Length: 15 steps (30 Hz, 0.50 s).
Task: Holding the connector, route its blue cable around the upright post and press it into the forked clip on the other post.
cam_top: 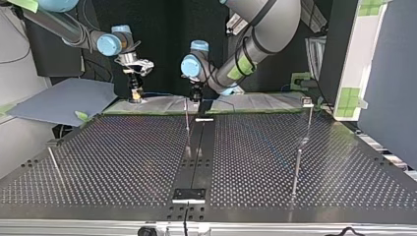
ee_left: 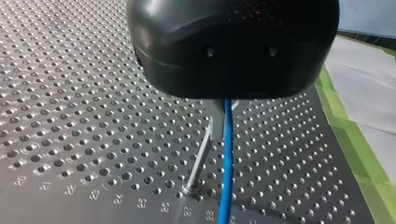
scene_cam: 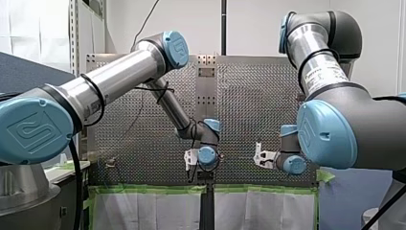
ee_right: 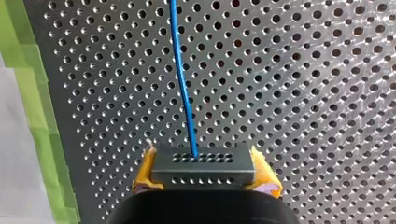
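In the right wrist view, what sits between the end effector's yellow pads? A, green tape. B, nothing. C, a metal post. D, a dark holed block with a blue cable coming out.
D: the right end effector has its yellow pads on both ends of the dark connector, and the blue cable leaves its holed face.

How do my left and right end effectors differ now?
My right end effector shows yellow pads clamped on the connector; my left end effector shows only a black housing. The left stands beside an upright post; the right has none near. Both have the blue cable running from them.
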Each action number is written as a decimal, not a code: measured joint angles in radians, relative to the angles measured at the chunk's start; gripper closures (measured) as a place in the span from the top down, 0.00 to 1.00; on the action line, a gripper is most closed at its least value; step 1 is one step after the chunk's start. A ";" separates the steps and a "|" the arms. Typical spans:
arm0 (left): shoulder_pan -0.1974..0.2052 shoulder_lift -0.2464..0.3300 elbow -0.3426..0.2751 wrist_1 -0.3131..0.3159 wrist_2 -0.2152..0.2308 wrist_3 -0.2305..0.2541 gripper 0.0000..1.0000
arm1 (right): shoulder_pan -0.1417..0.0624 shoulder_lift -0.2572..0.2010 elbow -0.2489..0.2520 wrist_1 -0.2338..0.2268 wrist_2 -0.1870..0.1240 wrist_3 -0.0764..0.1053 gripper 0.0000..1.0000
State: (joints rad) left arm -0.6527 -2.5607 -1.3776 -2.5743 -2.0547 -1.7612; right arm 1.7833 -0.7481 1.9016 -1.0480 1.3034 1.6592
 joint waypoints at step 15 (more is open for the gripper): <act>0.026 0.000 0.008 -0.014 0.031 0.002 0.00 | -0.007 0.011 -0.012 0.006 0.005 0.000 0.00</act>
State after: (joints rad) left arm -0.6272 -2.5607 -1.3693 -2.5887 -2.0235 -1.7594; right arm 1.7768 -0.7375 1.8897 -1.0420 1.3085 1.6595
